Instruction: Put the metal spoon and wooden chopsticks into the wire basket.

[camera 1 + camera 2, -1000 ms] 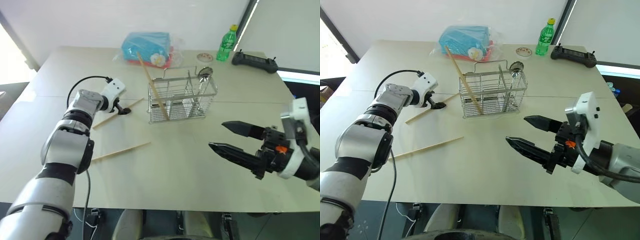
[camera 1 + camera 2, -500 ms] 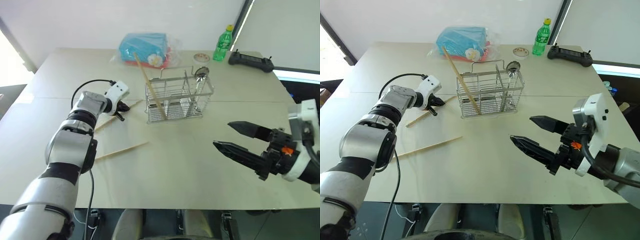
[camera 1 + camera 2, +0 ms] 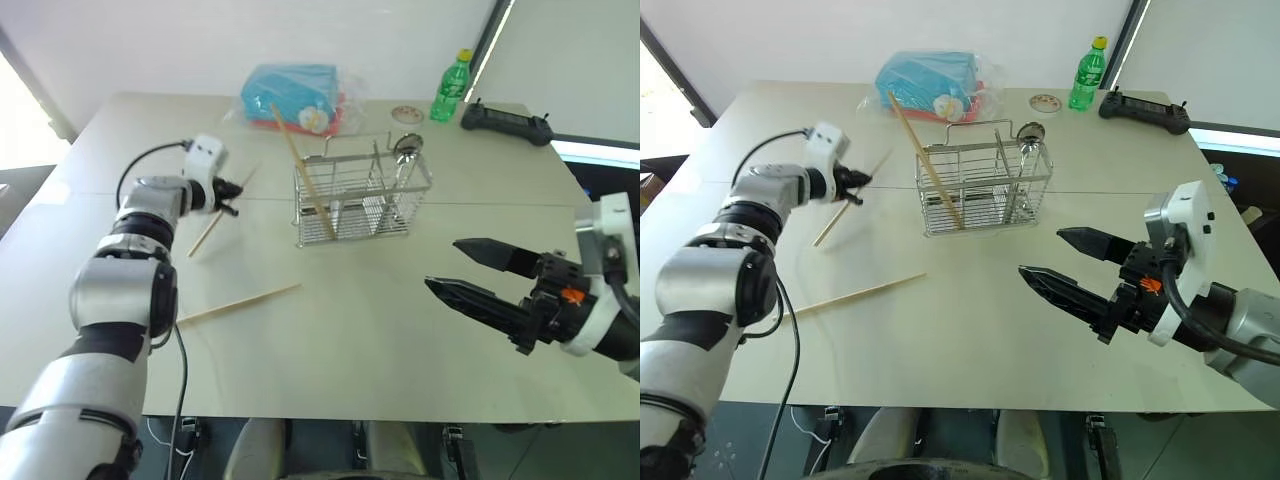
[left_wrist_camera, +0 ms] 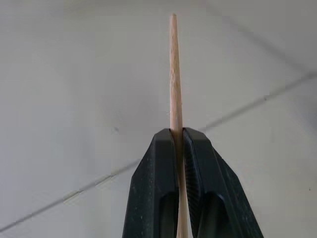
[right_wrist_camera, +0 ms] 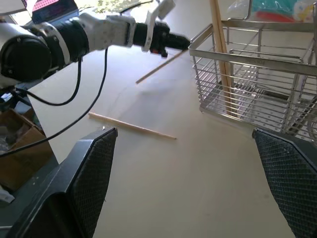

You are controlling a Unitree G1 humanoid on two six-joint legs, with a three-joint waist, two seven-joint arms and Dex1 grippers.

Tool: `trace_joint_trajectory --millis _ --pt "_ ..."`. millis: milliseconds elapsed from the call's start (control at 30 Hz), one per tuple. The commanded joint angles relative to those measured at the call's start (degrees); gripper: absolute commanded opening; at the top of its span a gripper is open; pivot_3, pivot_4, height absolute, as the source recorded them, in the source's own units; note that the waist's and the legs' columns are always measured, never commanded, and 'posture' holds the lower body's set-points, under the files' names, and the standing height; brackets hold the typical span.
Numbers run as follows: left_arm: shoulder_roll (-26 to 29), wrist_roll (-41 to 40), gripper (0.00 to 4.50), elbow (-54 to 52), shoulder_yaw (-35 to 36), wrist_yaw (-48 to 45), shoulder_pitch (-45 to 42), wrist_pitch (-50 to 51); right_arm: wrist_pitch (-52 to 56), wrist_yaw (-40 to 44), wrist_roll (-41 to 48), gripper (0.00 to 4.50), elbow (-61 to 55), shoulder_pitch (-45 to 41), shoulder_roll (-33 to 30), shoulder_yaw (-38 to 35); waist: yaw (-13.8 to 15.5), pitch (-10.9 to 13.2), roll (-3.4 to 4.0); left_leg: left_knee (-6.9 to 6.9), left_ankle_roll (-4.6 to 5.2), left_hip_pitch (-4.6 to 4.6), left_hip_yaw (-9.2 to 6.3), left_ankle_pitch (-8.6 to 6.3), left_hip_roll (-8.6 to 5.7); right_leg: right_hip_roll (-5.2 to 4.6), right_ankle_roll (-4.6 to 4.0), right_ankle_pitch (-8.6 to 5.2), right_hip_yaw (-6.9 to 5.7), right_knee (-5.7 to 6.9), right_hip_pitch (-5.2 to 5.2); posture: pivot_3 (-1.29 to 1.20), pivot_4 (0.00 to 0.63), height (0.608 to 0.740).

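Our left claw [image 3: 231, 192] has just clamped shut on one of the wooden chopsticks [image 3: 213, 222] and lifted it. A second ago that claw was spread wide, low over the stick as it lay flat on the tabletop [image 3: 380, 320]; now the stick hangs tilted in the upper left of the head view, its far tip pointing up toward the blue packet [image 3: 292, 95] and its lower end slanting down toward the tabletop. The left wrist view confirms the pinch: the pale stick runs straight up between the two black fingers [image 4: 157, 198], which sit tight against it on both sides.

So we have one more stick in hand, and we judge the step ahead is carrying it rightward to the wire basket [image 3: 362, 196] in the upper middle of the frame. Two chopsticks [image 3: 305, 180] already lean inside the basket's left compartment, and the metal spoon [image 3: 408, 148] stands in its right end, bowl upward. A further chopstick [image 3: 238, 303] lies flat on the tabletop in the lower left, well apart from the basket, not yet collected.

Our right claw [image 3: 458, 268] hovers at the lower right with its fingers spread wide and nothing between them, unchanged over the last second.
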Motion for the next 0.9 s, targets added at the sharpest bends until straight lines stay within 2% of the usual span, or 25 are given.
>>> trace_joint_trajectory --millis 33,100,200,300,467,667,900 --pt "1.1 -9.7 0.08 -6.4 9.3 2.8 -5.8 -1.1 -0.6 1.3 -0.7 4.5 -1.1 1.4 0.7 -1.5 -0.1 0.0 -0.04 0.0 0.0 -0.01 0.01 0.0 -0.01 -0.03 0.01 0.0 0.0 -0.01 0.0 0.0 0.15 0.72" --pt "0.4 -14.5 0.08 -11.2 13.5 4.8 -7.2 0.1 -1.1 1.4 -1.3 4.5 -1.0 1.9 1.2 -1.2 -0.2 0.0 -0.04 0.0 -0.01 -0.01 0.03 0.0 -0.01 -0.07 0.05 0.02 0.0 -0.01 0.0 0.0 0.15 0.72" --pt "-1.9 -21.4 0.08 -25.9 17.0 7.3 -7.0 5.8 -1.9 1.3 -2.1 4.5 -1.1 2.0 2.1 -0.1 -0.3 0.0 -0.03 0.0 -0.01 0.01 0.05 0.0 -0.01 -0.11 0.07 0.03 0.01 -0.01 0.0 0.0 0.15 0.72" --pt "-4.8 -25.8 0.08 -41.4 16.5 10.2 -4.6 11.7 -2.6 1.0 -2.8 4.5 -0.9 1.7 2.7 1.1 -0.4 0.0 -0.03 -0.01 -0.03 0.05 0.07 0.01 -0.02 -0.11 0.07 0.04 0.02 0.01 0.03 0.0 0.15 0.72" --pt "-9.6 -29.0 0.08 -56.9 14.4 16.0 -0.3 16.6 -3.2 0.9 -3.7 4.5 -0.5 1.2 3.1 2.3 -0.3 -0.1 0.08 0.03 -0.07 0.14 0.09 0.04 -0.05 -0.08 0.06 0.04 0.08 0.04 0.1 0.0 0.15 0.72" --pt "-15.3 -30.3 0.08 -67.4 9.7 18.8 7.1 18.9 -4.5 -0.8 -3.2 4.5 -1.2 1.5 4.0 2.7 -0.3 0.0 0.07 0.42 -0.09 0.11 0.04 0.05 -0.02 0.07 0.04 0.04 0.1 0.05 0.27 0.0 0.15 0.72" --pt "-19.9 -27.2 0.08 -67.7 3.9 18.0 12.0 12.6 -5.6 -2.7 -2.7 4.5 -2.3 2.0 4.5 3.2 -0.1 0.0 0.06 0.66 -0.06 0.05 0.03 0.03 -0.03 0.06 -0.23 -0.03 0.1 -0.1 0.41 0.0 0.15 0.72"
